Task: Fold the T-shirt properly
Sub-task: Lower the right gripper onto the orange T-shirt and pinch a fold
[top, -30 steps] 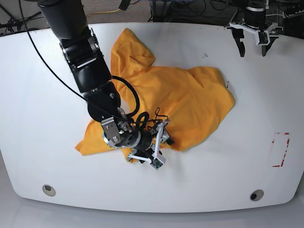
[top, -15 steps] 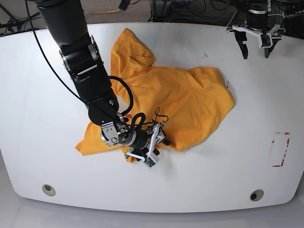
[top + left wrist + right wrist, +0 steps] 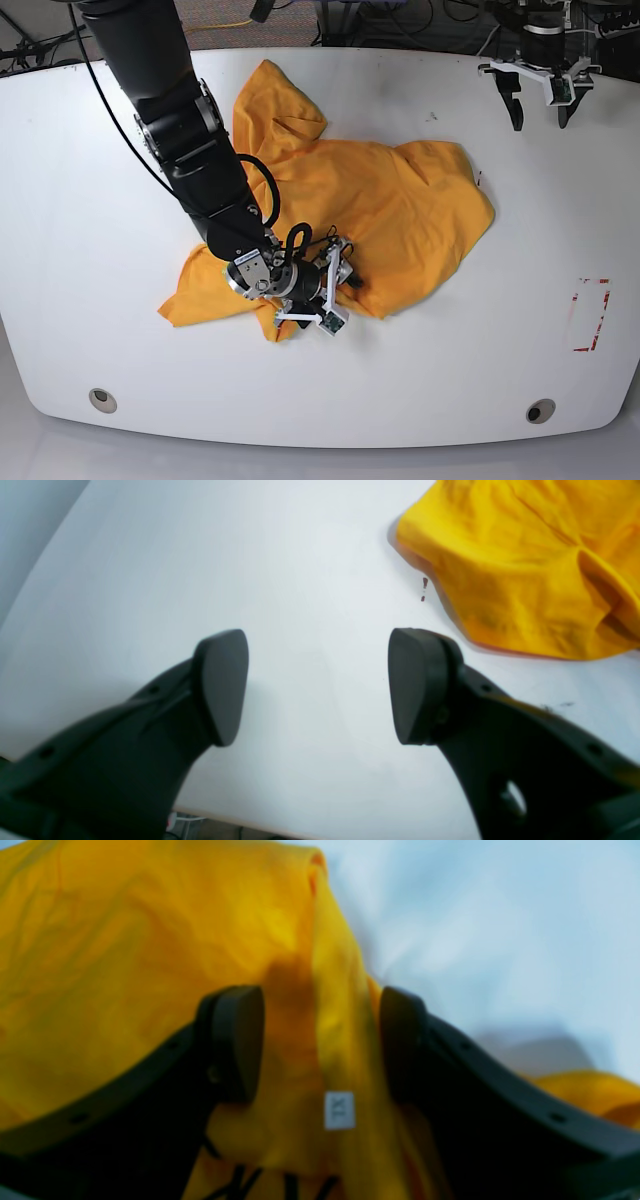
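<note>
The orange-yellow T-shirt (image 3: 385,200) lies crumpled in the middle of the white table (image 3: 90,220). My right gripper (image 3: 338,288) is low over the shirt's front edge. In the right wrist view the right gripper (image 3: 320,1045) is open, its fingers on either side of a raised fold of the T-shirt (image 3: 150,940), just beyond the small white tag (image 3: 339,1110) and the black mark (image 3: 240,1185). My left gripper (image 3: 540,118) is open and empty above the table's far right. In the left wrist view the left gripper (image 3: 317,685) is over bare table, with the T-shirt's edge (image 3: 525,565) ahead to the right.
A red-outlined rectangle (image 3: 590,313) is marked on the table near the right edge. Two round holes (image 3: 102,400) (image 3: 540,411) sit near the front edge. Small dark specks (image 3: 424,587) lie beside the shirt. Cables run behind the table's far edge.
My right gripper has moved down over the shirt's front edge and turned. My left gripper has drifted a little to the right at the far edge. The shirt lies the same.
</note>
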Robot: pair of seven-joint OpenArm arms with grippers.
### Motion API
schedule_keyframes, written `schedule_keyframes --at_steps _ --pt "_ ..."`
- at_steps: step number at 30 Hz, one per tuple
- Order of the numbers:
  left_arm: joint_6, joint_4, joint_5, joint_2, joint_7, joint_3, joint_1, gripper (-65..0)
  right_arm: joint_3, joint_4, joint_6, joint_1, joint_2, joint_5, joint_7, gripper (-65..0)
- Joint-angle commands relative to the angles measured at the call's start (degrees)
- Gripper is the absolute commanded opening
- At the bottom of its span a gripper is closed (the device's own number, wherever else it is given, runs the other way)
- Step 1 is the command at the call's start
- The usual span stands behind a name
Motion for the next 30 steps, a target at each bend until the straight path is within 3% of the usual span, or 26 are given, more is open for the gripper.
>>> schedule_keyframes --at_steps 1,7,10,13,17,19,20,27,30 --pt "0.26 0.94 -0.04 -0.13 -1.57 -0.2 0.47 -24.2 0.27 0.75 -0.45 2.46 -0.2 -0.59 3.15 -29.5" --pt "0.26 0.85 -0.04 -0.13 -1.57 -0.12 0.47 -24.2 0.27 0.58 -0.72 2.46 -0.37 -3.4 3.32 -30.0" --pt "0.26 0.85 -0.04 -0.13 -1.57 -0.12 0.47 -24.2 0.27 0.58 -2.48 2.46 -0.37 -3.67 3.41 -31.2" --pt "0.26 0.85 -0.04 -0.13 -1.57 -0.12 0.47 -24.2 0.18 0.58 -4.41 2.46 -0.37 -3.67 3.59 -38.0" --pt "0.26 0.85 -0.04 -0.13 -1.57 -0.03 0.47 -24.2 0.27 0.58 -6.78 2.37 -1.43 -3.67 3.59 -52.5" --pt "0.26 0.85 -0.04 -0.13 -1.57 0.76 0.47 -24.2 0.35 0.49 -8.19 2.37 -1.69 -3.75 3.59 -63.4" --pt "0.26 0.85 -0.04 -0.13 -1.57 1.03 0.47 -24.2 0.35 0.49 -8.63 2.37 -1.69 -3.75 3.59 -65.0" --pt "0.26 0.85 -0.04 -0.57 -1.57 7.01 -0.32 -24.0 0.35 4.88 -9.86 2.02 -1.52 -3.75 2.97 -65.0" --pt "0.26 0.85 -0.04 -0.4 0.01 10.96 -2.25 -23.7 0.35 13.15 -10.39 -0.18 1.74 -3.67 -1.78 -65.0"
